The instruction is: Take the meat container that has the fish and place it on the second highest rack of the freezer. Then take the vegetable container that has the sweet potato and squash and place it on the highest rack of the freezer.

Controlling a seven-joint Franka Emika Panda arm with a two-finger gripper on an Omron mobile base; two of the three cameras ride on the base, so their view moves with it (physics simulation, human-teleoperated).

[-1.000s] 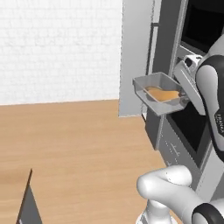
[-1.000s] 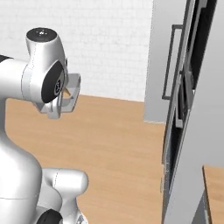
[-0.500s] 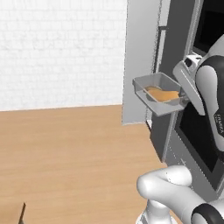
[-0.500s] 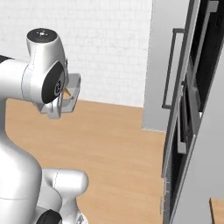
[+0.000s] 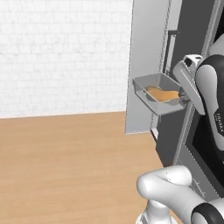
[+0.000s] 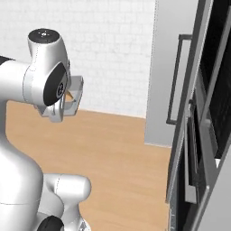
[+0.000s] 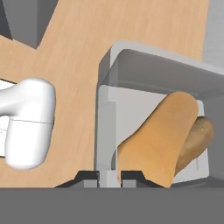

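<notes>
The vegetable container [image 5: 158, 93] is held clear of the floor by the gripper [image 7: 109, 176], whose jaws are clamped on the near wall of the tray, with the sweet potato and squash [image 7: 168, 133] lying inside. Since the earlier frames the whole scene has slid down in both base views, so the base has driven on. Beyond the tray the freezer [image 5: 146, 65] is seen, still some way off, its black bar handle [image 6: 174, 79] visible, and a white brick wall [image 5: 61, 52] stands farthest back.

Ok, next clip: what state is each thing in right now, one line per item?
pincer: shut on the near wall of the vegetable container.
vegetable container: lifted clear of the floor, held roughly level short of the freezer.
sweet potato and squash: lying inside the vegetable container.
freezer: door swung open.
</notes>
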